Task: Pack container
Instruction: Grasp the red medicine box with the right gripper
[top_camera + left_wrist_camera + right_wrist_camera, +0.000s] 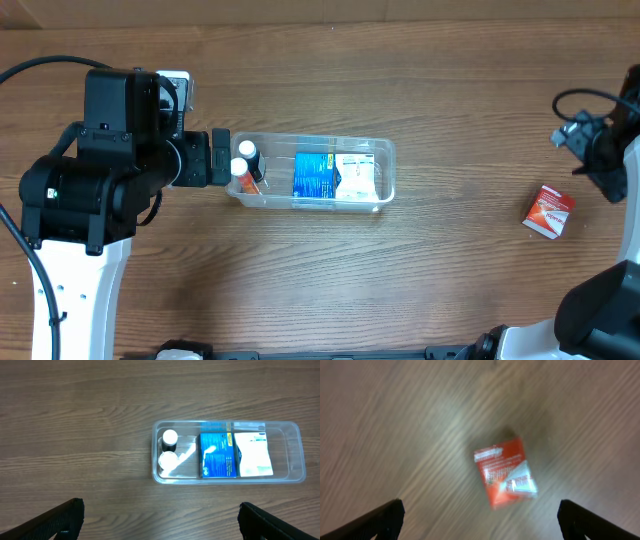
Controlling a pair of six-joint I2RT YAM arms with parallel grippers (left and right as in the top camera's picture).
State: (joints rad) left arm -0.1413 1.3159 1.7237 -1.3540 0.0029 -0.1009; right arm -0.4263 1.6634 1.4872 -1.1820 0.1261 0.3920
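Note:
The clear plastic container (386,152) lies in the middle of the table. It holds two white-capped bottles (245,165) at its left end, a blue box (313,175) and a white box (356,178). In the left wrist view the container (296,430), bottles (169,437), blue box (218,455) and white box (254,454) show ahead. My left gripper (160,525) is open and empty; in the overhead view it (218,157) hovers at the container's left end. My right gripper (480,522) is open and empty above a red box (505,472).
The red box (549,211) lies alone on the wooden table at the far right, well apart from the container. The right arm (600,150) hangs over the right edge. Black cables run along both sides.

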